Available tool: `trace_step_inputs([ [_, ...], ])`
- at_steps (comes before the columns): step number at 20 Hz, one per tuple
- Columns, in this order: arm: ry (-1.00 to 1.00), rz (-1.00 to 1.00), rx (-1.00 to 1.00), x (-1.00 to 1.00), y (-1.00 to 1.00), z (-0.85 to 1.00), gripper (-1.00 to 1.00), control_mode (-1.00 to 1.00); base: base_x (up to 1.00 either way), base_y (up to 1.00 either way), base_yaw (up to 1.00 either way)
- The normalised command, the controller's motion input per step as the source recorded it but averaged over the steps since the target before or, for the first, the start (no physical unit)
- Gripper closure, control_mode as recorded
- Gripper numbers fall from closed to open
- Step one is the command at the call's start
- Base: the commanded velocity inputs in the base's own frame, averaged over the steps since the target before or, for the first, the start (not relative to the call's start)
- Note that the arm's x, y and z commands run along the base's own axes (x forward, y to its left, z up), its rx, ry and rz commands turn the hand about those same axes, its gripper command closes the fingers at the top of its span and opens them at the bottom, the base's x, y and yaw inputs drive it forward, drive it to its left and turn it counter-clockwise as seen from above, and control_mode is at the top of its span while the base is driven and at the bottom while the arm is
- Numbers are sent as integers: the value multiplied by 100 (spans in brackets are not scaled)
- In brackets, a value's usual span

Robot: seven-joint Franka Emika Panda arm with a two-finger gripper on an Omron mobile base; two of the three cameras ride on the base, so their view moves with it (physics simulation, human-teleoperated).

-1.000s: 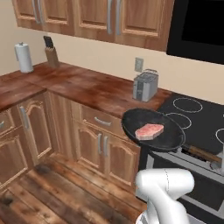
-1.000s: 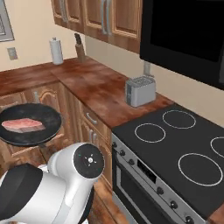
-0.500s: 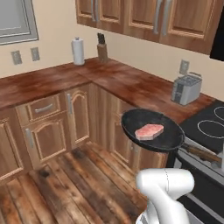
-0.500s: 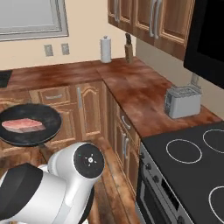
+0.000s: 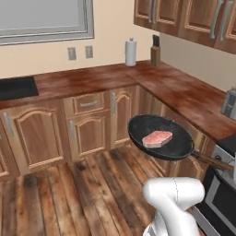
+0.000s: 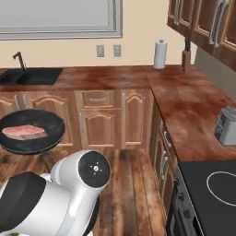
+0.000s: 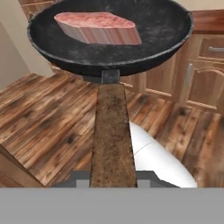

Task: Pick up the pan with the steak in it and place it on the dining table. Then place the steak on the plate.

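The pan [image 5: 160,143] is carried in the air above the wooden floor [image 5: 69,193], clear of the corner run of cabinets [image 5: 92,124], with its long wooden handle [image 7: 111,135] running back toward the tool. In the hand view the handle passes down to the bottom edge, where the fingertips are hidden; the tool's state cannot be read outright, though a pan hanging unsupported in the air indicates it is clamped on the handle. The steak [image 5: 157,138] lies flat inside the pan, slightly off centre toward the far rim in the hand view, well within the wall. The pan sits tilted in the left base view, its handle side lower. The dining table and the plate are not yet to be seen, so the step in hand is judged to be the carry across the kitchen. To do it well, the pan should be held level so that the steak does not slide to the rim, and turns of the base should be gentle, since the load sits far out from the grip. The pan should be kept clear of the cabinet fronts and the edge of the kitchen surface [image 6: 184,101], and lowered only once the table is squarely below it.
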Motion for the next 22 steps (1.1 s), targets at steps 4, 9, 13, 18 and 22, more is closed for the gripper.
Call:
trace_step_inputs([
  [4, 0, 0, 0, 0, 0, 0, 100, 100, -10, 0, 37],
  [9, 0, 0, 0, 0, 0, 0, 100, 100, -12, 9, 37],
  [13, 0, 0, 0, 0, 0, 0, 100, 100, -1, 21, 33],
  [18, 0, 0, 0, 0, 0, 0, 100, 100, -6, 6, 12],
  [22, 0, 0, 0, 0, 0, 0, 100, 100, 9, 0, 0],
])
